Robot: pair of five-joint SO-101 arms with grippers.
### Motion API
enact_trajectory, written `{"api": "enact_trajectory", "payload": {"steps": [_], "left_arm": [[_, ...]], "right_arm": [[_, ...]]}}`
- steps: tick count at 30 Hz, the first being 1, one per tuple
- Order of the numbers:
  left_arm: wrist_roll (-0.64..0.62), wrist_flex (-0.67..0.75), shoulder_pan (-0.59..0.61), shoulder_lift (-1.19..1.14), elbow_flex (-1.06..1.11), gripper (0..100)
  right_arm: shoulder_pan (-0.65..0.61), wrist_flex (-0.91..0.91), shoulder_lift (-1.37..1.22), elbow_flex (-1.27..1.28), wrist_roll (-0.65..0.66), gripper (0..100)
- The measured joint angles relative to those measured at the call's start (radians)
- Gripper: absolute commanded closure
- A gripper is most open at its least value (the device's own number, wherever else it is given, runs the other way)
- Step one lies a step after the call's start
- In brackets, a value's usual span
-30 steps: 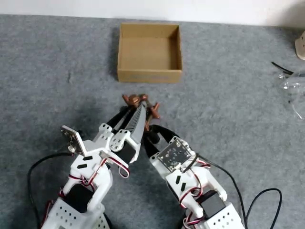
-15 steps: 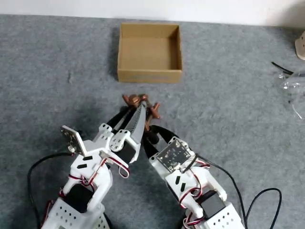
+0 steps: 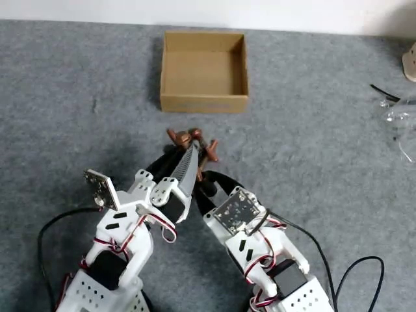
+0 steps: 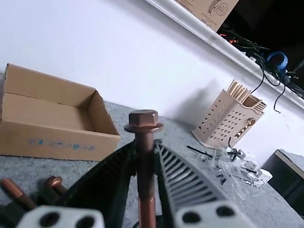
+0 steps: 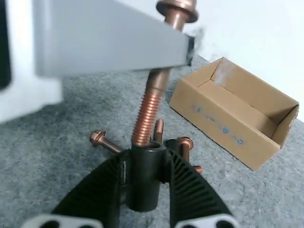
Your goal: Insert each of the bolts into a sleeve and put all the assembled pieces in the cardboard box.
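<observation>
Left gripper (image 4: 145, 146) pinches a copper bolt (image 4: 144, 126) mid-shank, its tip entering the black sleeve (image 5: 142, 185) clamped in the right gripper (image 5: 146, 160) just above the bench (image 3: 325, 162), short of the cardboard box (image 3: 203, 103) — both parts likely rigid, light and slick.

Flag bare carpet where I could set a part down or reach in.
Free: grey carpet left of the cardboard box and left arm; also the wide patch between box, right arm and the clear plastic clutter. Crowded: the strip in front of the box, where loose bolts lie at the arms' tips.
</observation>
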State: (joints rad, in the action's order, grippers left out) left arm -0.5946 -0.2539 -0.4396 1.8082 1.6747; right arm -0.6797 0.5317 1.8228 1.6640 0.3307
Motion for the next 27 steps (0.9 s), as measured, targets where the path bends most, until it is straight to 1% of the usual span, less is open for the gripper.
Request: {"api": "enact_trajectory", "payload": {"steps": [17,21,27], "left_arm": [[0.002,-0.04,-0.015,0.002,0.0,99],[0.002,-0.04,-0.015,0.002,0.0,99],[0.0,-0.043,-0.017,0.0,0.0,99]], "right_arm": [[-0.005,0.002,0.0,0.0,0.003,99.5],[0.021,0.0,0.0,0.0,0.003,99.5],[0.023,0.0,0.002,-0.002,-0.008,99.5]]}}
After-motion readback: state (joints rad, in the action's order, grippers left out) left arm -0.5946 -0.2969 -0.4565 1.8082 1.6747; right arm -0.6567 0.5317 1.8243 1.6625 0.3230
